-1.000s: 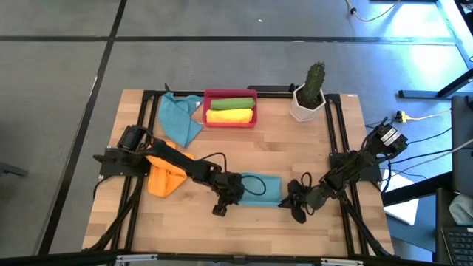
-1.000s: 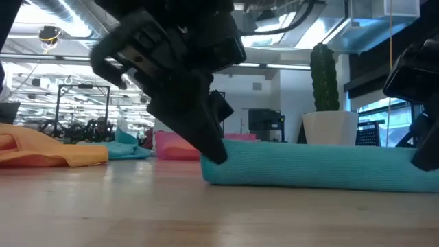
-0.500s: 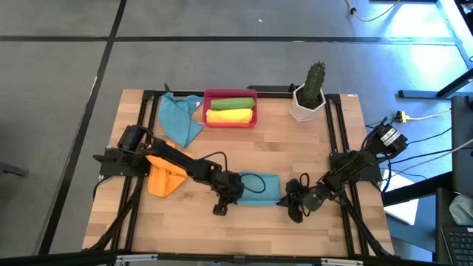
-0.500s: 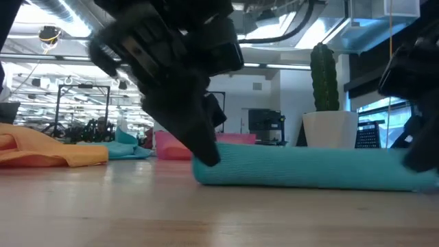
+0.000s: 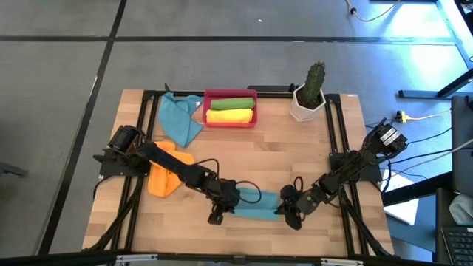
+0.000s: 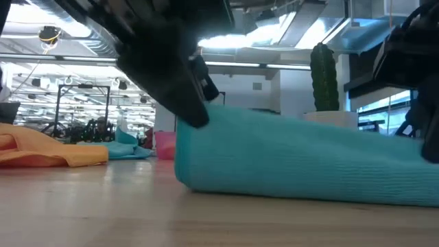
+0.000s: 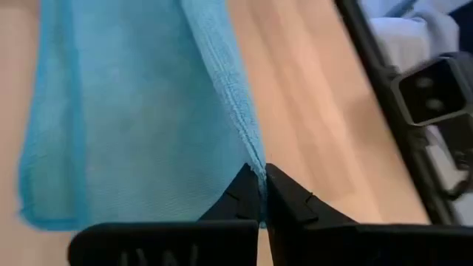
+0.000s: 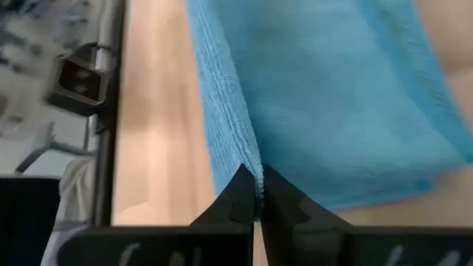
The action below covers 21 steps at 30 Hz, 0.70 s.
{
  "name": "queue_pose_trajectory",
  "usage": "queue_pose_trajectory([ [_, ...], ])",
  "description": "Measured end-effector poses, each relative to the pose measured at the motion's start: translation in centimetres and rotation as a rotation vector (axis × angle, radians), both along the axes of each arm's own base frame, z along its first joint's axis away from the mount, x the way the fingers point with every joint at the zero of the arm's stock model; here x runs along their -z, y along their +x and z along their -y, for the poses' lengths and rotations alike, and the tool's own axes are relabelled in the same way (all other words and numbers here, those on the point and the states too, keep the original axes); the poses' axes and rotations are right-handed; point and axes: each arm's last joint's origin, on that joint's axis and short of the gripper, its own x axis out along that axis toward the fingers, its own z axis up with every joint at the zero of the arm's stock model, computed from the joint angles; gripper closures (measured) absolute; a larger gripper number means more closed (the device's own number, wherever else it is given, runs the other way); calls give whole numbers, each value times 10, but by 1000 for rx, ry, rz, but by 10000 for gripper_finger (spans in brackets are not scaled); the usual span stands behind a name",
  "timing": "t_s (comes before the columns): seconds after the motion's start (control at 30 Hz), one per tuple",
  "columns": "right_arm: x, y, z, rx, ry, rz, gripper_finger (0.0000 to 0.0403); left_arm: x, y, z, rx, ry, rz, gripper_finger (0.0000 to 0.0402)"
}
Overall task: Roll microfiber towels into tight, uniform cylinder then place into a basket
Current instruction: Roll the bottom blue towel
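A: What is sitting in the red basket [image 5: 230, 96] at twelve o'clock?

B: A green roll [image 5: 231, 103] and a yellow roll [image 5: 230, 116] are lying in it, side by side.

A: And the arms?

B: The left gripper [image 5: 220, 209] is reaching low toward six o'clock, clenching the teal towel's [image 5: 255, 205] edge. The right gripper [image 5: 286, 213] is pinching its opposite end.

A: The towel itself?

B: It is lying folded, a long band near the table's [image 5: 273, 155] front edge.
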Motion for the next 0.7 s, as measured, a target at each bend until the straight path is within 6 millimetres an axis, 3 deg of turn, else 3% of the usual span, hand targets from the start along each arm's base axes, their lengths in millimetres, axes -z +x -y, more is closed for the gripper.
queue_pose_trajectory([
  [0.23,2,-1,2,14,-24,-16,396,19,8,-19,-29,-22,-81,401],
  [0.5,4,-2,3,20,-45,-33,394,31,11,-21,-37,-10,-100,401],
  [0.7,6,-5,4,-21,-102,-34,354,32,10,-21,-3,38,-76,368],
])
